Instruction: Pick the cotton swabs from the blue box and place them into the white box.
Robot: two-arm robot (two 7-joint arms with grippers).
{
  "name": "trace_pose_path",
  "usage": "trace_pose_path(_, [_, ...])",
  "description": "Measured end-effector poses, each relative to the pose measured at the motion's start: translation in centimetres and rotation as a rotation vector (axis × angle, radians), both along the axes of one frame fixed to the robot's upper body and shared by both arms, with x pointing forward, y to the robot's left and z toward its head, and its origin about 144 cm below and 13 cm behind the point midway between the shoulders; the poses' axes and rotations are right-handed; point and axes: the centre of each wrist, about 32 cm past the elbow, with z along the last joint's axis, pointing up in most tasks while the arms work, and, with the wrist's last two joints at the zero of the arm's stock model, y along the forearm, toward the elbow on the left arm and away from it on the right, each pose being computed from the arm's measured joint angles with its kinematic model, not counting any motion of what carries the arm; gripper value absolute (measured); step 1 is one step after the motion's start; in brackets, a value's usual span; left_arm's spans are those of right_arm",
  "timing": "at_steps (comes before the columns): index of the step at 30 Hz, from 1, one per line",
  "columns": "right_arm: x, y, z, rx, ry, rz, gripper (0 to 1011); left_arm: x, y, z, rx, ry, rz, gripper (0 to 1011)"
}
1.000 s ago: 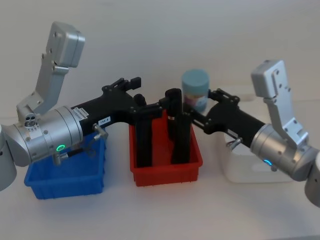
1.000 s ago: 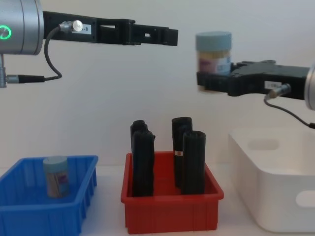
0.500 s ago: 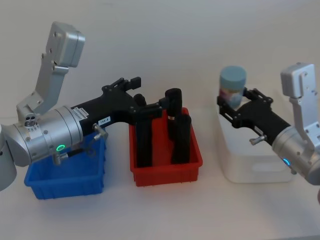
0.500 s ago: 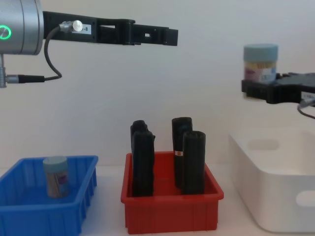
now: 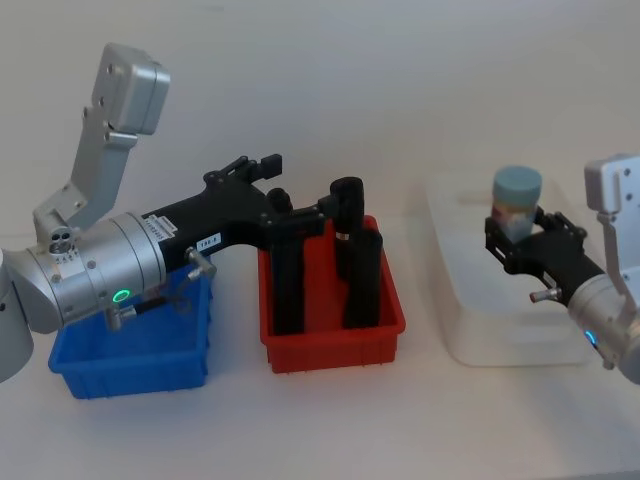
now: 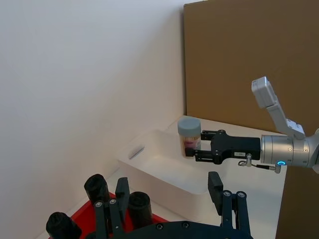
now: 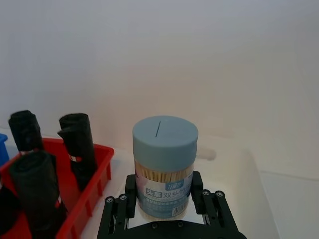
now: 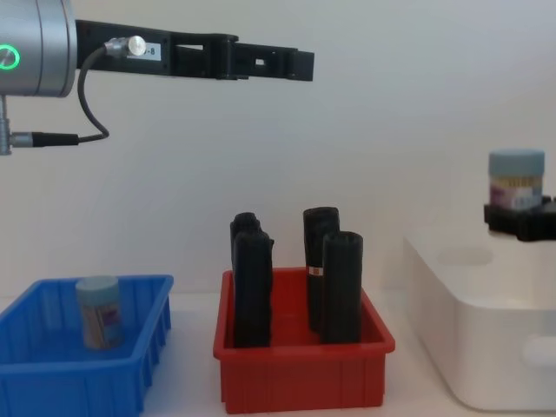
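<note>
The right gripper [image 5: 520, 242] is clamping a cotton swab jar [image 5: 517, 195] upright by its lower half, holding it just above the open white box [image 5: 470, 330] at the robot's right. The left gripper [image 8: 300, 65] is hanging high over the red bin [image 5: 330, 345] of black rolls [image 5: 360, 280], fingers spread with nothing between them, while a second jar [image 8: 98, 311] is standing in the blue box [image 8: 52, 382] at far left.

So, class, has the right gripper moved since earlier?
Yes. The right gripper, shut on the cotton swabs, moved right, away from the red bin, and down over the white box.
</note>
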Motion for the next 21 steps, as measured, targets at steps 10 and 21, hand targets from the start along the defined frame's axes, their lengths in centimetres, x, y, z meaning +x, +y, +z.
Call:
trace_pose_path(10, [1.0, -0.5, -2.0, 0.000, 0.095, -0.049, 636, 0.0, 0.0, 0.0, 0.000, 0.000, 0.000, 1000])
trace_pose_path(21, [1.5, -0.6, -3.1, -0.003, 0.144, -0.058, 659, 0.0, 0.0, 0.0, 0.000, 0.000, 0.000, 999])
